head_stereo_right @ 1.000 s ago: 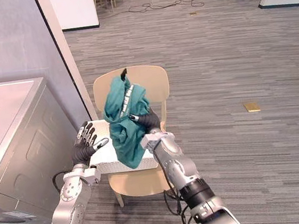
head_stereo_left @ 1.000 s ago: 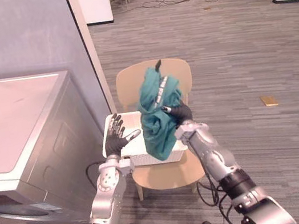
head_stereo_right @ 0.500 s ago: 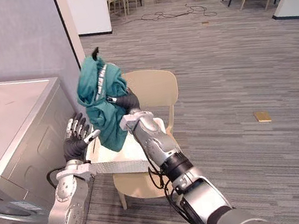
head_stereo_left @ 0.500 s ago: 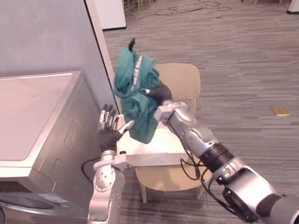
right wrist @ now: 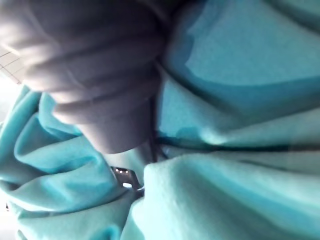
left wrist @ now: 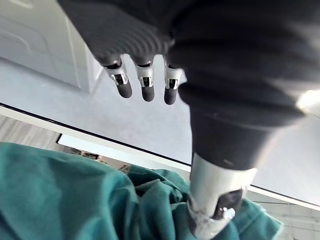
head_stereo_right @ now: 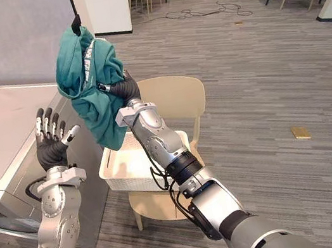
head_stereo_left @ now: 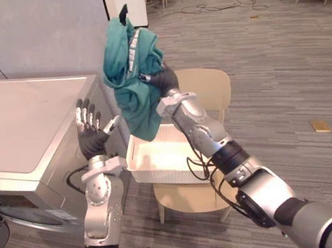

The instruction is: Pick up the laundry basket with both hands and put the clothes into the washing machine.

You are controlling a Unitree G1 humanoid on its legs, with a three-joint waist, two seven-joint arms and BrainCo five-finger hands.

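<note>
Beside the washing machine [head_stereo_left: 18,124], right hand [head_stereo_left: 161,80] clutches teal garment [head_stereo_left: 131,101] aloft; left hand [head_stereo_left: 91,137] splayed, empty. Transfer step; next, reach the drum.

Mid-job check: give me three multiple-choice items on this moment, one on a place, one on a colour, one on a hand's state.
1. Where does the white plastic laundry basket rest? A on the beige wooden chair; B on the floor; C in both hands.
2. What colour is the bunched cloth garment? A red; B teal; C white.
3. How is the left hand? A shut on the garment; B open; C gripping the basket.
Answers: 1 A, it sits on the seat. 2 B, teal cloth in the right hand. 3 B, straight fingers hold nothing.
</note>
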